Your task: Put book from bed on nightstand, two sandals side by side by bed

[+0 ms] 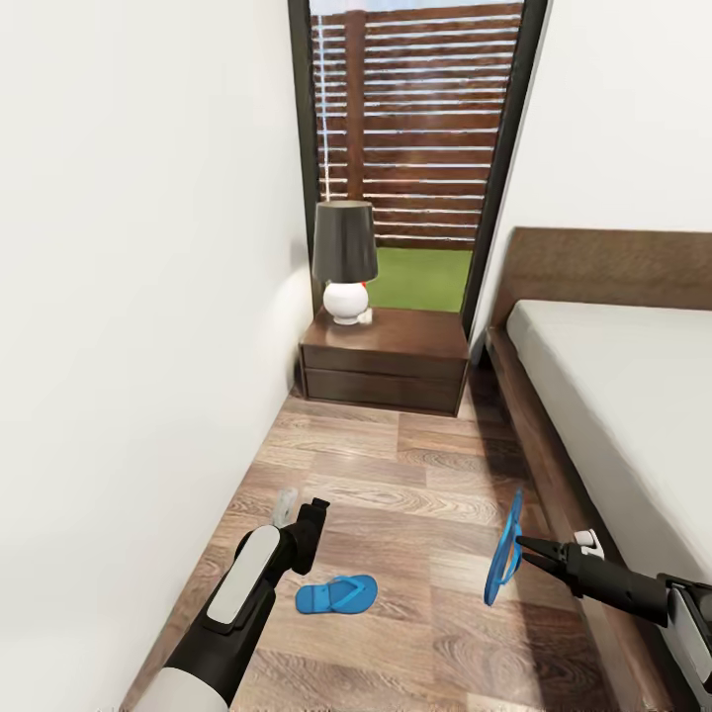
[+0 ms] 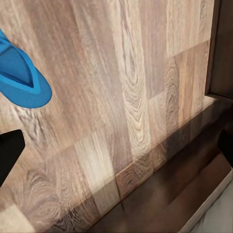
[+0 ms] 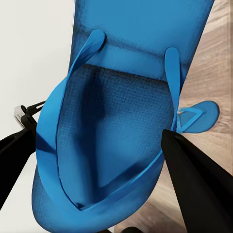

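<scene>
Two sandals: one sandal (image 1: 336, 595) flat on floor (image 1: 415, 465); other sandal (image 1: 504, 549) edge-up beside bed (image 1: 613, 376).
Right gripper (image 1: 522, 543): clamped on raised sandal.
Left gripper (image 1: 314, 514): finger spread unclear.

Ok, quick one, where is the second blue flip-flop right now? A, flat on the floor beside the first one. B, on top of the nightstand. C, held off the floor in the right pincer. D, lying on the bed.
C: the right pincer grips one flip-flop on edge above the wood floor, while the other flip-flop lies flat near the left pincer.
</scene>
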You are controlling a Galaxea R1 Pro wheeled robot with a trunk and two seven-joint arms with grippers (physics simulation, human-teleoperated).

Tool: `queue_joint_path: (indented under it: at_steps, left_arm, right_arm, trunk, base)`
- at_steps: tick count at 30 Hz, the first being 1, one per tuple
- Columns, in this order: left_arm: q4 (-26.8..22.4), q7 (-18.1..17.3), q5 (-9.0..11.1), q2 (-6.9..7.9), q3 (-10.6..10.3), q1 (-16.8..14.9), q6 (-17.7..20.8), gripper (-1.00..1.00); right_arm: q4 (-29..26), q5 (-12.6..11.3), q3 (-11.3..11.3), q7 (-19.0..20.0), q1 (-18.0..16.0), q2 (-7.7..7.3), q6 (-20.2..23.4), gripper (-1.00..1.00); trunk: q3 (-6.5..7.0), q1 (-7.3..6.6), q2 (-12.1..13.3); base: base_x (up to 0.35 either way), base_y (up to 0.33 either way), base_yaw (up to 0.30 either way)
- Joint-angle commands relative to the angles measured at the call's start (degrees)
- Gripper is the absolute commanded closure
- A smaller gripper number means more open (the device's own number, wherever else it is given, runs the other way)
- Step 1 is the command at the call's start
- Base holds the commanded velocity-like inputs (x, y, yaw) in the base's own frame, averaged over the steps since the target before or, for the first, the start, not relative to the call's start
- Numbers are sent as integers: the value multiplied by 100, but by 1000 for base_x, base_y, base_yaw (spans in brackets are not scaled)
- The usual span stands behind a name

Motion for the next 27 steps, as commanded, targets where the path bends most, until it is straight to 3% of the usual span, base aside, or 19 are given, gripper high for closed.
queue_joint_path:
  at_steps: [1,27]
  left_arm:
    - [-7,29,8,0,2,-2,21,-100]
    - [-7,29,8,0,-3,-2,21,-100]
  right_arm:
    - [0,-14,-3,10,-3,0,35,100]
    - [0,-17,-6,2,-4,0,35,100]
  trunk:
    - [-28,1,-4]
    - [-604,68,-39]
  base:
    - [0,0,0]
    - [0,0,0]
